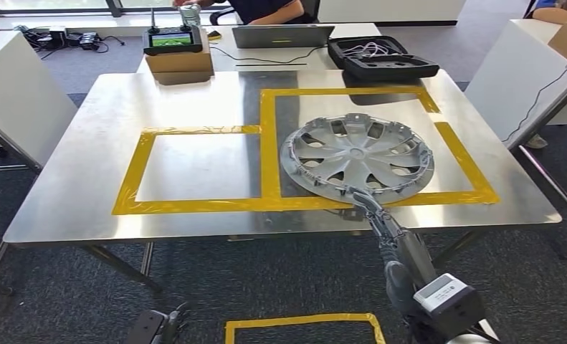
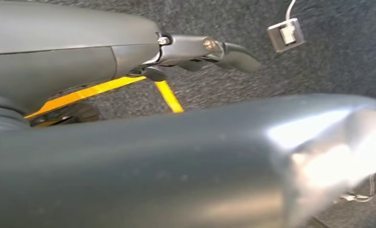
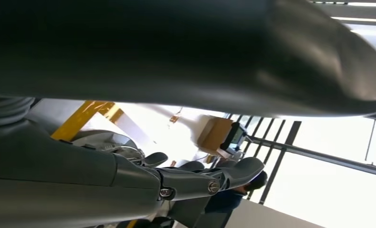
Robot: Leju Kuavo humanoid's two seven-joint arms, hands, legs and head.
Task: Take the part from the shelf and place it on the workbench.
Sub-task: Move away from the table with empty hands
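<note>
- Right hand (image 1: 372, 212): its fingertips lie at the near rim of the hubcap (image 1: 357, 157), but where they meet is too small to make out, so I cannot tell whether the fingers grip the rim, rest on it or hover just off it.
- In the right wrist view the right hand's fingers (image 3: 238, 171) stretch out fairly straight, with part of the hubcap's rim (image 3: 105, 141) just beyond them; a dark blurred shape hides much of that picture.
- The hubcap lies flat on the steel workbench (image 1: 87, 179), inside the larger yellow tape square (image 1: 452, 143), directly ahead of the right fingertips.
- Right arm: reaches forward and up from below, forearm extended, hand over the table's near edge.
- Left hand (image 1: 167, 324): hangs low over the carpet, cut off by the picture's edge; in its wrist view the fingers (image 2: 233, 54) point outward over the carpet, holding nothing.
- Yellow floor tape (image 2: 169, 97) lies beneath those fingers.
</note>
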